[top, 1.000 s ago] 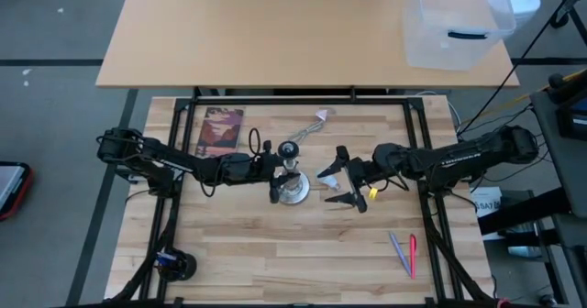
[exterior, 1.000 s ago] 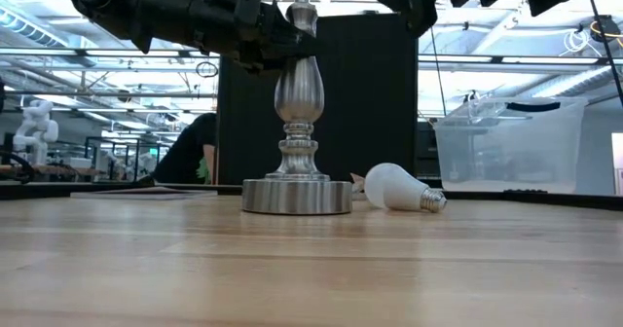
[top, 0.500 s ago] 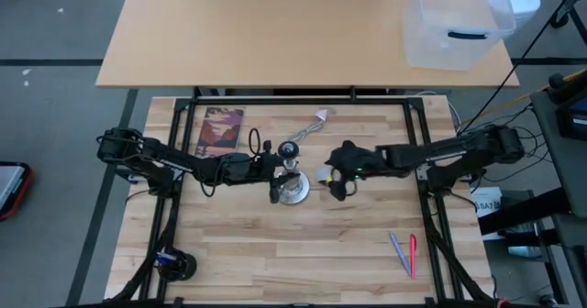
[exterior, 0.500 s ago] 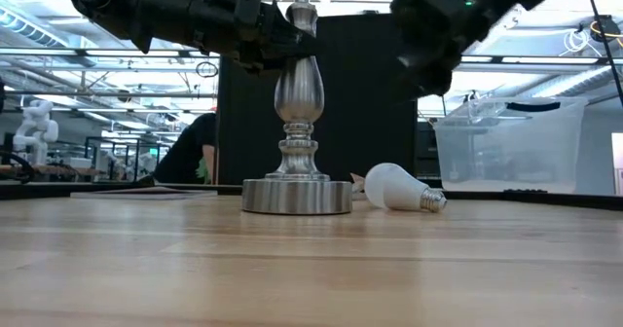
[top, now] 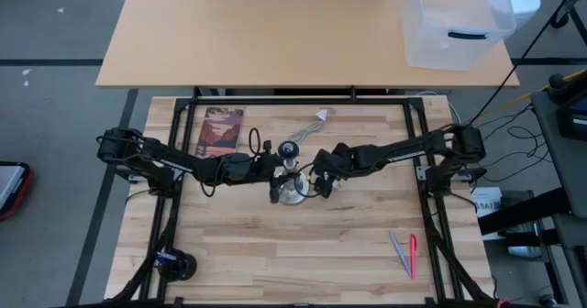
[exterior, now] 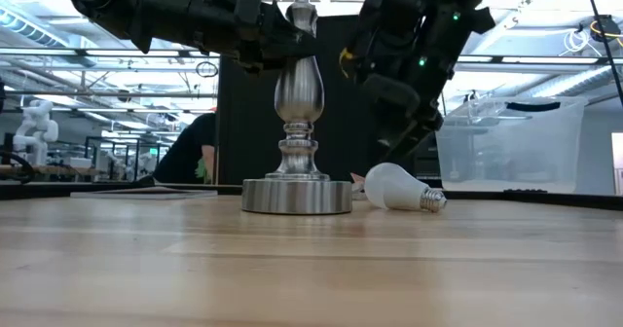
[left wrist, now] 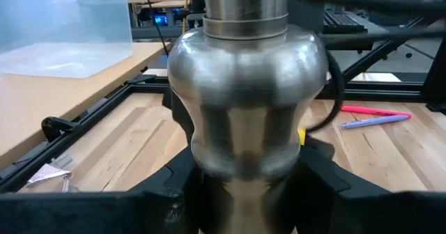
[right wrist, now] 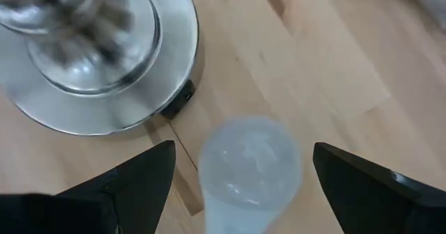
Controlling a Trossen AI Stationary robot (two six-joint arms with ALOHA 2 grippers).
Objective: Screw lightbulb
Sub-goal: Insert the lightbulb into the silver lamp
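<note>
Right gripper (right wrist: 237, 182) hung with fingers spread wide, straddling but not touching the lightbulb (exterior: 393, 187), which lay on its side on the table (exterior: 311, 269) just right of the stand (exterior: 296, 162). Left gripper (top: 273, 169) was clamped on the stand's post, steadying it. By my reading, little was done: bulb ungrasped, with lifting, seating in the socket and turning all left.

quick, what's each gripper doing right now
Left gripper: shut on the lamp stand.
Right gripper: open, empty, fingers either side of the lightbulb lying on the table.
</note>
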